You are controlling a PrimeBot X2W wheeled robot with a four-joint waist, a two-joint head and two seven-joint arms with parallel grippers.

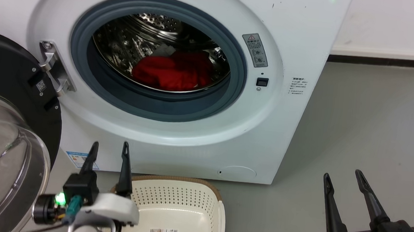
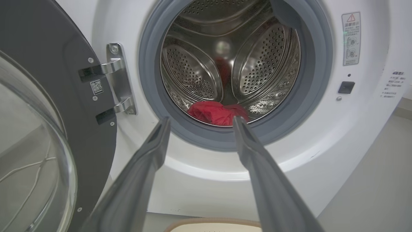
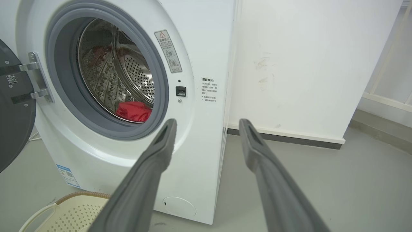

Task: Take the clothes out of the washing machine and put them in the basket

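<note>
**Nothing in the basket yet**

The clothes (image 1: 175,72) are lying as one red heap at the bottom of the drum (image 1: 132,41), inside the washing machine (image 1: 197,144). Its door (image 1: 12,80) is standing open to the left. The basket (image 1: 172,195) is sitting on the floor (image 1: 356,122) just in front of the machine, and no red cloth is showing in the part of it that is visible. The left gripper (image 1: 110,144) is hovering by the basket's left side, below the opening, with its fingers spread and holding nothing. The right gripper (image 1: 343,174) is hanging well apart to the right, over the floor, also spread and empty. I am judging the task to be at its beginning: the whole heap is waiting to be pulled out and dropped in.
</note>
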